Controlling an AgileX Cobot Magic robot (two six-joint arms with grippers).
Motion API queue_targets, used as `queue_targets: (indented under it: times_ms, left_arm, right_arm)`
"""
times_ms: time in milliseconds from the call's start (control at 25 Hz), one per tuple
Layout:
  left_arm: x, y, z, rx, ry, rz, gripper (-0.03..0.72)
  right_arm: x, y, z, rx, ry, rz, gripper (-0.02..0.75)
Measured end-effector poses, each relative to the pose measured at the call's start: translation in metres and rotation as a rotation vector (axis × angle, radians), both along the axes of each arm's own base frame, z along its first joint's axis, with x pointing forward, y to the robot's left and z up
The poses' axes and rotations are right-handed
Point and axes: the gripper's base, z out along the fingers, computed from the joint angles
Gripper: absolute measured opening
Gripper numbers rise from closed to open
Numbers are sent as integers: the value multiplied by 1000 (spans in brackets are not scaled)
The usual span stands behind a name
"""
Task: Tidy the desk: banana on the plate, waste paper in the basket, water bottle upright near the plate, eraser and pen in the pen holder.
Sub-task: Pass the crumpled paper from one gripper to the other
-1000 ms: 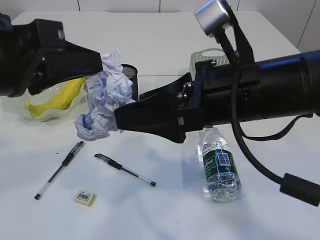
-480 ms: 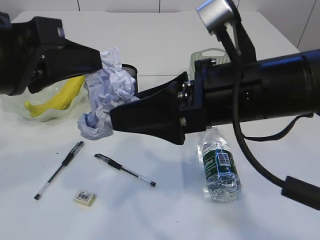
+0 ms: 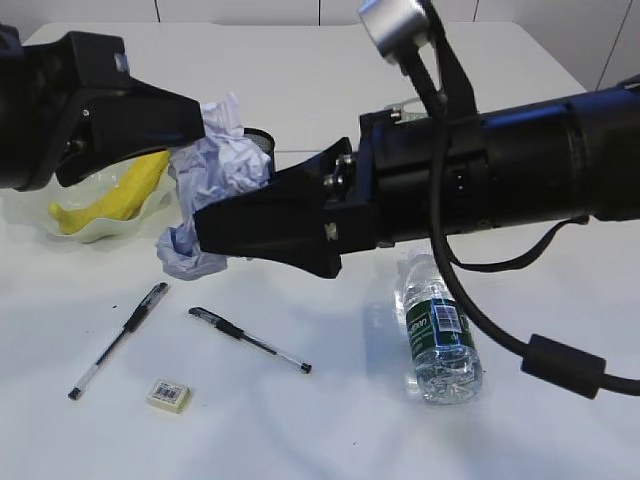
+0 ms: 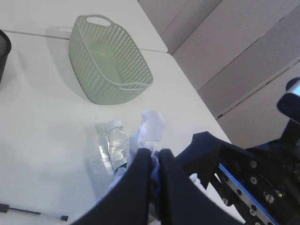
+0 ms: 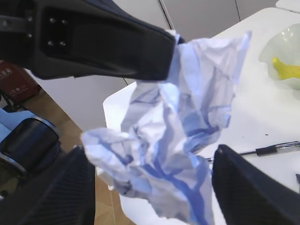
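Holding the crumpled waste paper (image 3: pixel 215 190) aloft above the bench, our left fingers (image 4: pixel 151 161) are pinched on its top. Our right fingers (image 5: pixel 150 180) gape around its lower half, ungripped; the basket (image 4: pixel 110 61) lies at the back, just right of centre.

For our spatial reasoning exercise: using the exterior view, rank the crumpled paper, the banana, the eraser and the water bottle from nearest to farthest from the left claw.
1. Crumpled paper: pinched in the left claw.
2. Banana: below the claw, on the plate at far left.
3. Eraser: near the front edge, lower left.
4. Water bottle: lying on its side, right of centre.
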Motion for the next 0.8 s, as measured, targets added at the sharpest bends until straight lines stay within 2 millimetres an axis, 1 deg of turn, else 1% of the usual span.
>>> queue_targets:
  times_ms: [120, 200, 280, 400, 520, 600, 680, 800]
  left_arm:
    - [0, 0, 0, -1, 1, 0, 2]
    - [0, 0, 0, -3, 1, 1, 2]
    - [0, 0, 0, -3, 1, 1, 2]
    - [0, 0, 0, -3, 1, 1, 2]
    - [0, 0, 0, -3, 1, 1, 2]
    - [0, 0, 0, -3, 0, 2, 2]
    - [0, 0, 0, -4, 0, 3, 2]
    - [0, 0, 0, -4, 0, 3, 2]
  right_arm:
    - [3, 1, -6, -12, 16, -6, 583]
    - [4, 2, -8, -13, 23, -7, 547]
    - [5, 2, -9, -13, 26, -9, 489]
    - [5, 2, -7, 6, 36, -21, 353]
    - [6, 2, -6, 17, 41, -30, 194]
    - [6, 2, -6, 17, 42, -30, 125]
    - [6, 2, -6, 18, 42, -31, 81]
    - [5, 2, -6, 24, 44, -21, 59]
